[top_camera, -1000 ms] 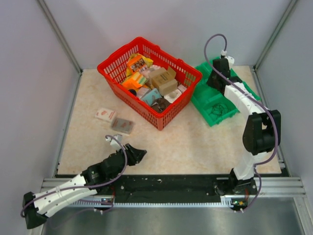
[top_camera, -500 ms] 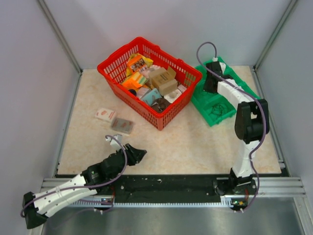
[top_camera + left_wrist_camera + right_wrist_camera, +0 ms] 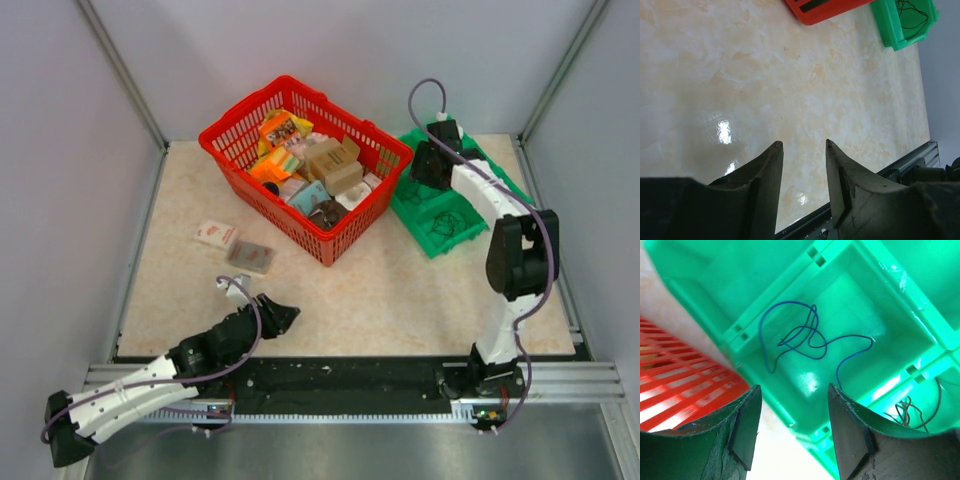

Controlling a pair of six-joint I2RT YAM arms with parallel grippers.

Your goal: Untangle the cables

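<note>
Reaches out with the right hand (image 3: 428,165) over the far part of the green tray (image 3: 412,226), jaws about half open, gripping nothing. Looks down from that wrist into one square compartment of the green tray and finds a thin blue cable (image 3: 802,332) lying loose on the floor there, looped over itself several times, with one free end trailing off toward the compartment wall. Finds more cables (image 3: 914,407), dark and thin with a reddish strand among them, bunched in the neighbouring compartment at the corner of that view; cannot tell whether knotted or merely piled. From above, shows only a dark scribble of wire in the compartment of the green tray nearest the arms' bases. Touches neither bundle. Rests the left hand (image 3: 278,316) low over the counter (image 3: 390,290), well apart from the green tray and across the counter from it, jaws a little apart with nothing between them. From the left wrist, catches just a corner of the green tray, far off, with dark wire inside. Has the red basket (image 3: 330,255) just beside the green tray, on its left, heaped with small boxes. Has two flat packets (image 3: 215,234) lying on the counter to the left of the basket, well apart from the green tray.
</note>
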